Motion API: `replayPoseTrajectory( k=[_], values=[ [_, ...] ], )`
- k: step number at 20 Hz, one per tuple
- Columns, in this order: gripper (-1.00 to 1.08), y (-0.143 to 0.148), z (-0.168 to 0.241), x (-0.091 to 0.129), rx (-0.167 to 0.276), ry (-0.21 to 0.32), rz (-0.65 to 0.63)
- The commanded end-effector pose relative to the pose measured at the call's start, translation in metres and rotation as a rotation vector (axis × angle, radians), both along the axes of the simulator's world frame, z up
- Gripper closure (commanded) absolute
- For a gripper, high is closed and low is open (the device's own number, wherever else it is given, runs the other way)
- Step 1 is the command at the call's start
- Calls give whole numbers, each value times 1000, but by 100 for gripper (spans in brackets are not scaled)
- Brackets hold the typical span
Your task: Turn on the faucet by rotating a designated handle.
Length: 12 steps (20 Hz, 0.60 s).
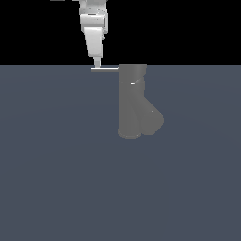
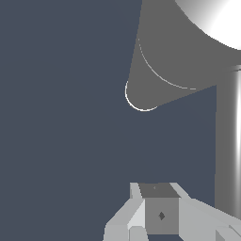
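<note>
Matte grey Y-shaped faucet [image 1: 132,101] upright on flat slate-blue floor [image 1: 56,179], long axis vertical, stubby spout [image 1: 153,120] angling down toward exterior view's right. Thin silvery rod handle [image 1: 107,69] at faucet top, horizontal, pointing to exterior view's left. White gripper [image 1: 97,64] just above handle's outer tip; jaw gap unclear, contact unclear.

A flat, bare slate-blue floor [image 1: 56,179] fills the lower part of the exterior view and runs to a straight horizon; above that line the backdrop [image 1: 188,28] is plain black, with no walls or windows; the light is even and soft, throwing only faint shading.
</note>
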State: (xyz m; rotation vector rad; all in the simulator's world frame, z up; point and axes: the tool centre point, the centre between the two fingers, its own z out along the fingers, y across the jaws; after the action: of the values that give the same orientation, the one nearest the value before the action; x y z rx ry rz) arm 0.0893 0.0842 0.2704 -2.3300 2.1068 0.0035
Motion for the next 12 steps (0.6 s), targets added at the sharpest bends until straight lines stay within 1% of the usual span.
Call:
replayPoseTrajectory(
  k=[1, 4, 12],
  values=[
    [108, 0, 0, 1, -2, -1, -4],
    [108, 0, 0, 1, -1, -1, -3],
    [108, -3, -1, -18, -1, -1, -3]
  ],
)
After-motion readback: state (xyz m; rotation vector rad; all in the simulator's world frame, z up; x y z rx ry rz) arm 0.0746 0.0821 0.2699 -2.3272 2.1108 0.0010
